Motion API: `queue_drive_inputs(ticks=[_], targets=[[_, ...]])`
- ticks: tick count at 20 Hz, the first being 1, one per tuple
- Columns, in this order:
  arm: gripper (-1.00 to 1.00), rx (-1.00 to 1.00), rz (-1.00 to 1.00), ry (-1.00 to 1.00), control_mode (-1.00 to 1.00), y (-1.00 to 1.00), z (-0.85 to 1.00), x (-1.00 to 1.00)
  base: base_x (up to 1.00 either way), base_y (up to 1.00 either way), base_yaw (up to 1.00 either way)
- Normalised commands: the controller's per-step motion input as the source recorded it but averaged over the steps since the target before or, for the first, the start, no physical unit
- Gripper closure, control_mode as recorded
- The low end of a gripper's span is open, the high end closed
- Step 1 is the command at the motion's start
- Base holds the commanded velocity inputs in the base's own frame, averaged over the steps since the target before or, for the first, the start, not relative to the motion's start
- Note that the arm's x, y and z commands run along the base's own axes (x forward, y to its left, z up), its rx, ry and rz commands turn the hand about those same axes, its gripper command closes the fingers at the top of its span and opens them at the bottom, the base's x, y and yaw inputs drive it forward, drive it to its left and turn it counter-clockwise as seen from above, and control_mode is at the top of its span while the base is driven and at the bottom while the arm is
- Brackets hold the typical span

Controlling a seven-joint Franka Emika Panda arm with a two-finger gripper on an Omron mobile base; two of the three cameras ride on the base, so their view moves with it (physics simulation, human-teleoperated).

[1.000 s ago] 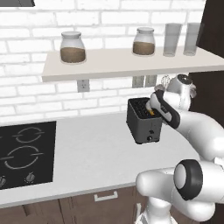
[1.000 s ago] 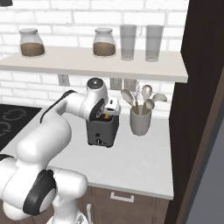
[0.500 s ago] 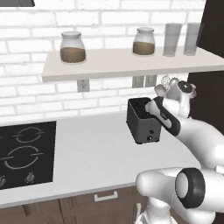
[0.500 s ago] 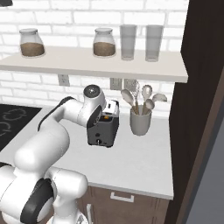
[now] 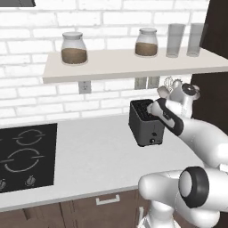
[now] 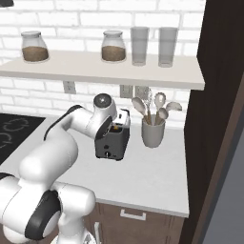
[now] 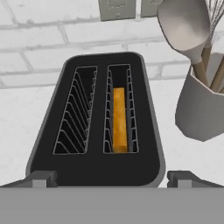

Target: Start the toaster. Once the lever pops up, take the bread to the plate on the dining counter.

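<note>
The fingers (image 7: 112,178) hover wide open above the toaster (image 7: 98,120), holding nothing. The bread (image 7: 120,119) sits in its right slot, beside the utensil crock (image 7: 201,109).

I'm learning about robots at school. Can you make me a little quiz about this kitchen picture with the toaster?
1. True or false: the bread sits in the toaster slot nearer the pot of spoons.
2. How many jars stand on the shelf? A) one B) two C) four
3. Fill in: the gripper hangs over the toaster with its fingers ____.

Key: 1 true; 2 B; 3 open
</note>
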Motion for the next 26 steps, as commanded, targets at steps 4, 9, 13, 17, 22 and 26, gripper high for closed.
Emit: queue_drive_inputs(ticks=[4, 9, 13, 17, 22, 26], targets=[[-1.00, 0.00, 0.00, 0.00, -1.00, 0.00, 0.00, 0.27, 0.00, 0.00, 0.00], [-1.00, 0.00, 0.00, 0.00, -1.00, 0.00, 0.00, 0.14, 0.00, 0.00, 0.00], [-1.00, 0.00, 0.00, 0.00, -1.00, 0.00, 0.00, 0.00, 0.00, 0.00, 0.00], [-1.00, 0.00, 0.00, 0.00, -1.00, 0.00, 0.00, 0.00, 0.00, 0.00, 0.00], [-1.00, 0.00, 0.00, 0.00, -1.00, 0.00, 0.00, 0.00, 0.00, 0.00, 0.00], [-1.00, 0.00, 0.00, 0.00, -1.00, 0.00, 0.00, 0.00, 0.00, 0.00, 0.00]])
